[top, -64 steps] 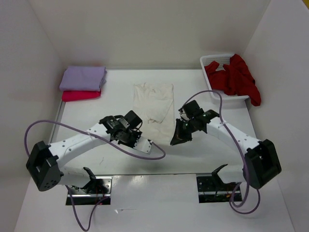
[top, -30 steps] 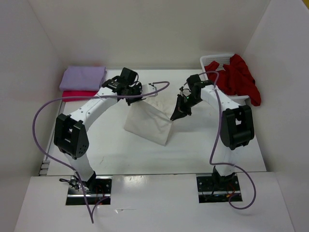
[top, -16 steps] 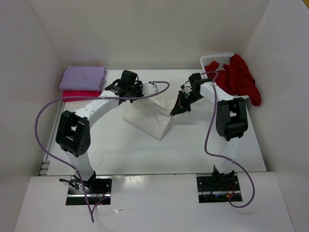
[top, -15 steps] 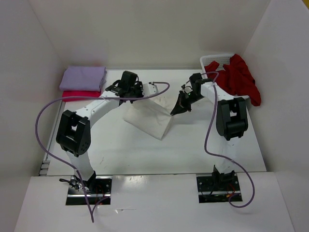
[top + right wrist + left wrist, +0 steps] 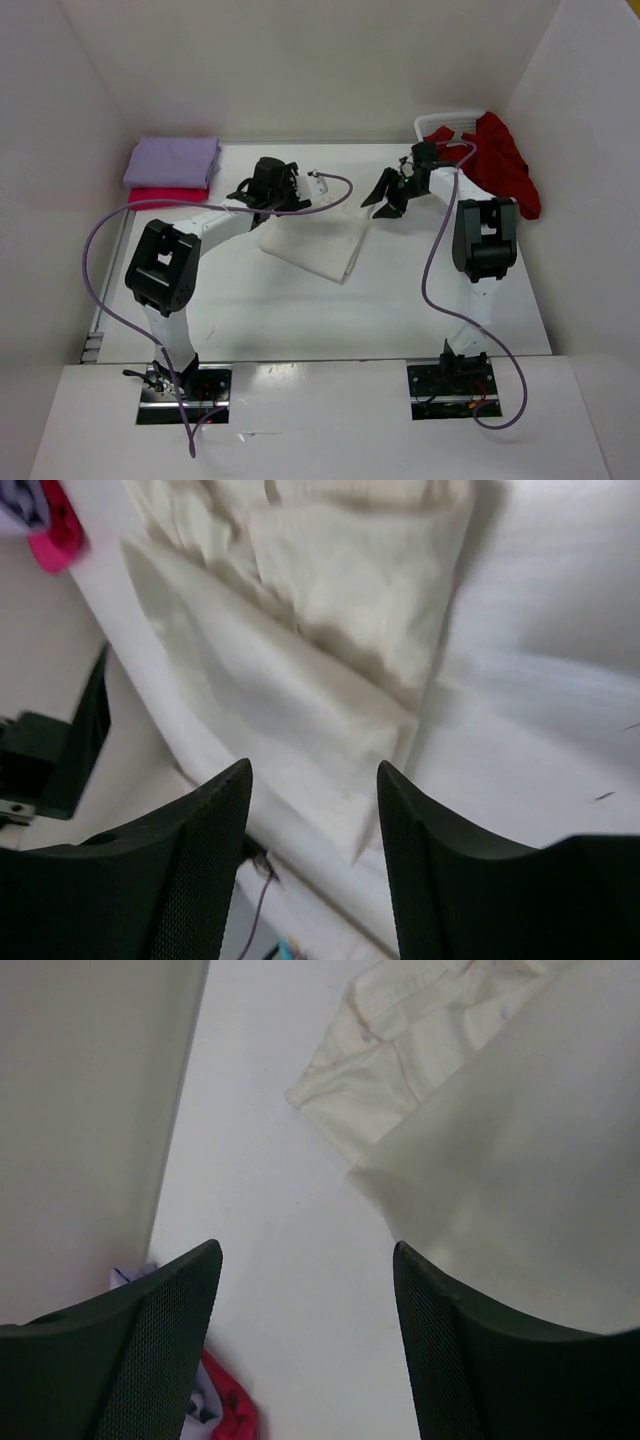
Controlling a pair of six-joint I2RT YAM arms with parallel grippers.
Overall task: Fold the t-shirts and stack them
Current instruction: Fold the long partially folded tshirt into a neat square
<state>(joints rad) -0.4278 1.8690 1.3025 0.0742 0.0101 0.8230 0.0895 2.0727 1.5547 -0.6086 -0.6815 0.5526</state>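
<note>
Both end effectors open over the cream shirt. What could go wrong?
1. The cream shirt lies askew, a bunched edge poking out under the top layer; the next fold may come out crooked.
2. The left end effector and right end effector sit open close to the cloth; a finger might snag it on retreat.
3. The dark red shirt hangs over the basket rim; pulling it could drag the basket.

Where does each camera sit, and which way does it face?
Top external: above, behind the robot, looking down on the table; left arm and right arm show whole.
Left wrist: on the left arm, looking down past the open left gripper at the cream t-shirt.
Right wrist: likewise, past the open right gripper.
Shared: all three show the cream t-shirt.
</note>
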